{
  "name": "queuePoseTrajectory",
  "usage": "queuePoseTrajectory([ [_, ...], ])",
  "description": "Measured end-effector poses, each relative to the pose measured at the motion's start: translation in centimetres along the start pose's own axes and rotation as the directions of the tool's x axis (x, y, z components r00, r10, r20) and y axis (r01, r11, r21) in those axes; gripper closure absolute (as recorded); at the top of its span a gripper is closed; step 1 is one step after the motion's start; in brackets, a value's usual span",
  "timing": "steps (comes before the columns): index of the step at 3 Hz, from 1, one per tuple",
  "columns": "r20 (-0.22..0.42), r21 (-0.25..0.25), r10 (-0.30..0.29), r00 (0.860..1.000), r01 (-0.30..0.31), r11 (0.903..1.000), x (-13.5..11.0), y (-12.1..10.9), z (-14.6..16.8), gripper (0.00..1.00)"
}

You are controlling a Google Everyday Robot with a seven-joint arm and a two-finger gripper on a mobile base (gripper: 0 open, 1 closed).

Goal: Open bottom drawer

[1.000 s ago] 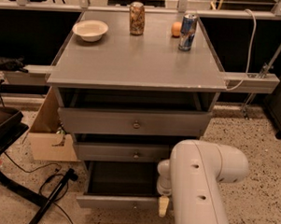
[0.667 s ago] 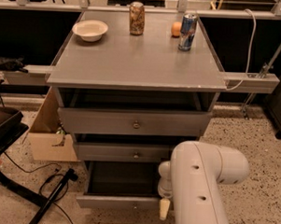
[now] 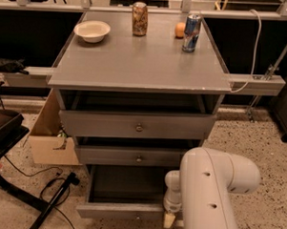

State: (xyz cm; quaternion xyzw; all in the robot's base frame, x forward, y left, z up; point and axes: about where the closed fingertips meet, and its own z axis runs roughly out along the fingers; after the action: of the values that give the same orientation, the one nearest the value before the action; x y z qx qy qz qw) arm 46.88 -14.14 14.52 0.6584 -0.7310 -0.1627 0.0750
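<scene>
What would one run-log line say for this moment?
grey bottom drawer with small round knob: pulled out | gripper: low, at its front edge, right side

Gripper (image 3: 169, 219) sits low, at right end of bottom drawer (image 3: 115, 210) front, mostly hidden by arm (image 3: 211, 196). Drawer pulled out, grey inside showing up-left of gripper. Mid drawer (image 3: 127, 157) & top drawer (image 3: 109, 125) above it. Far above on cabinet top (image 3: 141, 64): bowl (image 3: 92, 30), can (image 3: 139, 19), blue can (image 3: 191, 32), orange (image 3: 179, 30).

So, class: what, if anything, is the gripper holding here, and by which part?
It cannot be told. The gripper sits at the front panel of the open bottom drawer, towards its right end, partly hidden by the arm; no clear hold shows.
</scene>
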Motion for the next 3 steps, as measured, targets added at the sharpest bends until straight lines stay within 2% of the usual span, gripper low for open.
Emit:
queuePoseTrajectory([
  [1, 0.0, 0.0, 0.0, 1.0, 0.0, 1.0, -0.1, -0.2, -0.1, 0.65],
  [2, -0.001, -0.03, 0.019, 1.0, -0.019, 0.9994, 0.5, 1.8, 0.3, 0.96],
  [3, -0.001, -0.03, 0.019, 1.0, -0.019, 0.9994, 0.5, 1.8, 0.3, 1.0],
])
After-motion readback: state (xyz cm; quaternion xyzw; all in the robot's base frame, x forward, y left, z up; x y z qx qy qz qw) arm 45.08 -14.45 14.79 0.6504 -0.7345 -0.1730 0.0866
